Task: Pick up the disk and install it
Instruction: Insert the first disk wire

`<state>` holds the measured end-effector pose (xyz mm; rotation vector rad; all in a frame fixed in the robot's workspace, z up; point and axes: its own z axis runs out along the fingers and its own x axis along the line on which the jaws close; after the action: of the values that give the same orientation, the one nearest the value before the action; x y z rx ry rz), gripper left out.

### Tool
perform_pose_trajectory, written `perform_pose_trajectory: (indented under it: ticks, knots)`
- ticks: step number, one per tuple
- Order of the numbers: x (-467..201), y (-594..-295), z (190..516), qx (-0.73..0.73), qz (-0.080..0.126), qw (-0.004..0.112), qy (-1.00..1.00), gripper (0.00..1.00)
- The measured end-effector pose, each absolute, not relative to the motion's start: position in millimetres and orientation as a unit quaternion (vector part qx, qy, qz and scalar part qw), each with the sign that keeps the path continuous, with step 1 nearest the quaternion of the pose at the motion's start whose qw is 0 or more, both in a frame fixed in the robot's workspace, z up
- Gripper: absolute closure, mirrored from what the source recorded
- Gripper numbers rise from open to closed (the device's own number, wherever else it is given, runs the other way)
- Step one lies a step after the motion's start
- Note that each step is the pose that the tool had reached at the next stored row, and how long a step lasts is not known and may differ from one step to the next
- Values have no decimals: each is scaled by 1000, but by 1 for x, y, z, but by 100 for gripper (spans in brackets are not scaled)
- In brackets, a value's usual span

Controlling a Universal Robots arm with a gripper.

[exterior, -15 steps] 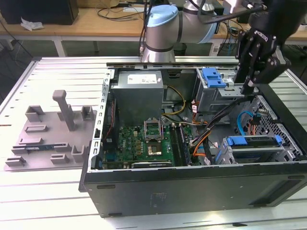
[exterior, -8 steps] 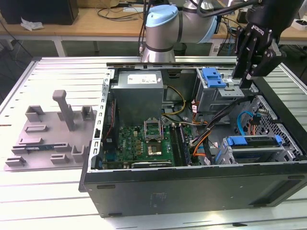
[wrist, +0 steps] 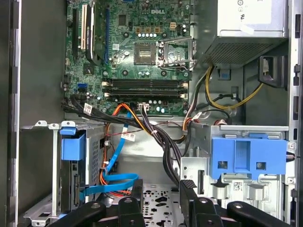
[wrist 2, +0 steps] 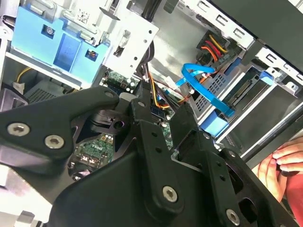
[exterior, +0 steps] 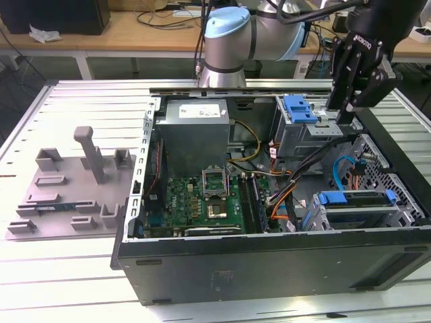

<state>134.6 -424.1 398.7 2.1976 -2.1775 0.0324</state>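
The disk [exterior: 357, 200], a flat drive framed by a blue carrier rail, lies in the drive cage at the near corner of the open computer case [exterior: 269, 269], on the exterior view's right. My black gripper [exterior: 341, 114] hangs above the case's far right part, beside the metal bay with the blue latch piece [exterior: 300, 108], well above and behind the disk. In the first wrist view the gripper [wrist: 161, 203] stands open with nothing between its fingers. The carrier's blue end [wrist: 73, 145] shows in the cage there.
The grey power supply [exterior: 195, 128] and the motherboard [exterior: 209, 195] fill the case's left half. Cable bundles and a blue data cable [wrist: 113, 182] cross the middle. A grey fixture plate [exterior: 74, 188] lies on the table at the left. A person's hand [wrist 2: 281, 165] is near the case edge.
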Motion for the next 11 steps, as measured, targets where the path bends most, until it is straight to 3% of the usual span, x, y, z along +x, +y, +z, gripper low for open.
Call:
perform_pose_trajectory:
  ticks: [7, 8, 10, 11]
  knots:
    - [150, -424, 399, 708, 9, 31, -706, 56]
    - [153, -424, 399, 707, 8, 38, -706, 56]
    - [163, -424, 399, 707, 3, 67, -704, 56]
    - [167, -424, 399, 706, 1, 73, -704, 56]
